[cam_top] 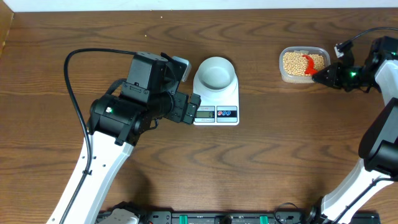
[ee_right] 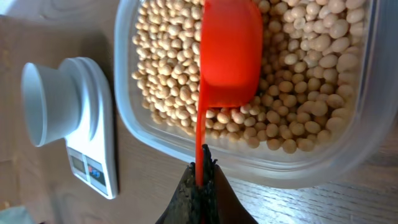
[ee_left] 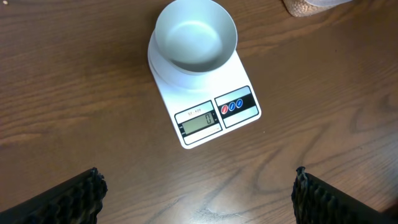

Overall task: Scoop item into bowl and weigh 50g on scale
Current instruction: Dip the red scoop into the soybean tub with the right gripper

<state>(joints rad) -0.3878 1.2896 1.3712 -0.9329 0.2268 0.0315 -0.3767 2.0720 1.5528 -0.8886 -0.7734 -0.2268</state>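
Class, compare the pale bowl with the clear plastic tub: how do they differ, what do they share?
The bowl is round and opaque; the tub is rounded-rectangular and clear. The bowl is empty; the tub holds beans and a red scoop. The bowl sits on the scale; the tub sits on the table. Both are open-topped.

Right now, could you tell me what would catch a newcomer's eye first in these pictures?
The red scoop rests among soybeans in the clear tub at far right, its handle pinched in the right jaws. At centre, an empty pale bowl sits on the white scale.
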